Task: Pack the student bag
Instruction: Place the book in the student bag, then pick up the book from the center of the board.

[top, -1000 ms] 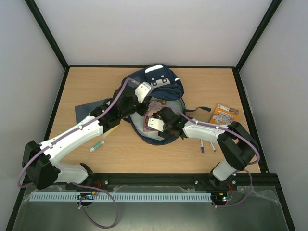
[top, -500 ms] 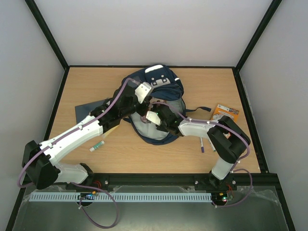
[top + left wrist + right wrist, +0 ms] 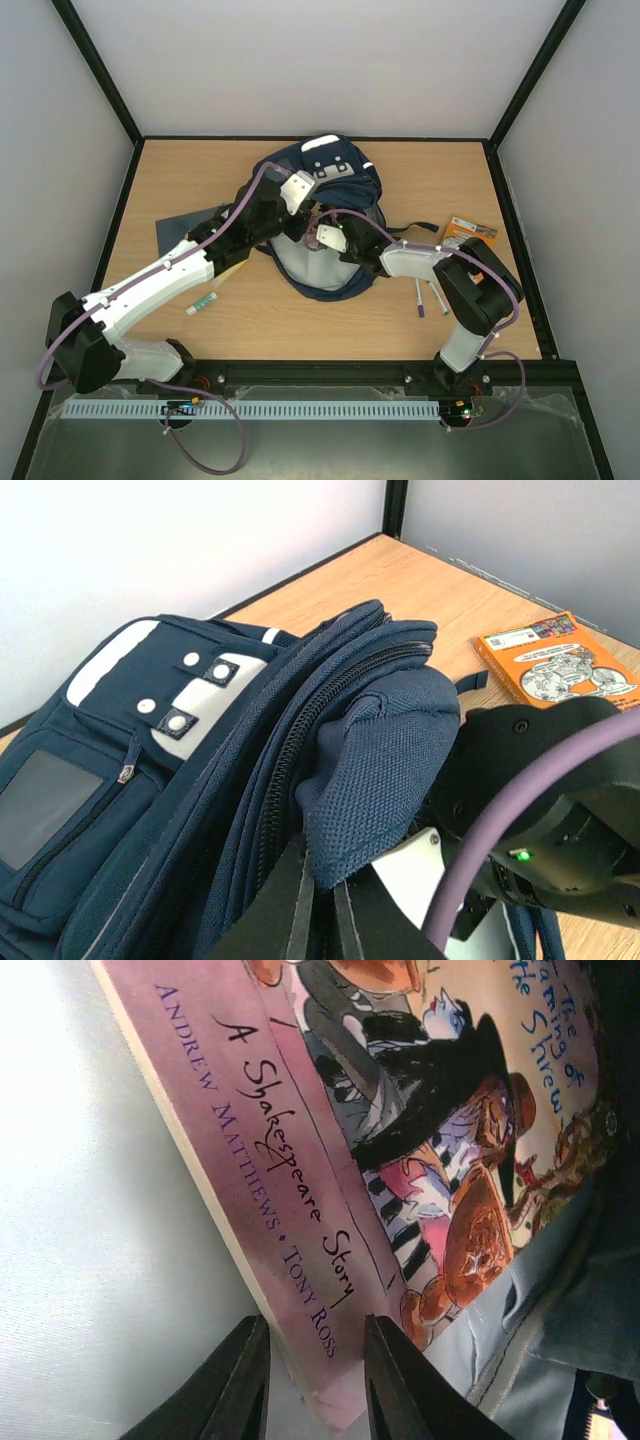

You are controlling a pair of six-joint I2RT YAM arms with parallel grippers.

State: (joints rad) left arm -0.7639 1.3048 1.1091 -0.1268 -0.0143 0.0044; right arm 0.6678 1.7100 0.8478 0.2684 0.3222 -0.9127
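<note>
The student bag is navy with white patches and lies at the table's far middle, its main compartment open towards me. My left gripper is shut on a navy mesh flap at the opening's rim; the wrist view shows the jaws pinching its lower edge. My right gripper is inside the opening. In its wrist view the fingers stand apart on either side of a pink storybook's corner, with a gap at the left finger. The book lies against the bag's pale grey lining.
An orange booklet lies right of the bag, also in the left wrist view. Two pens lie near the right arm. A glue stick and a dark notebook lie on the left.
My right gripper has moved up and left, deeper into the bag's opening, taking the pink book with it. The left arm has held still on the flap.
</note>
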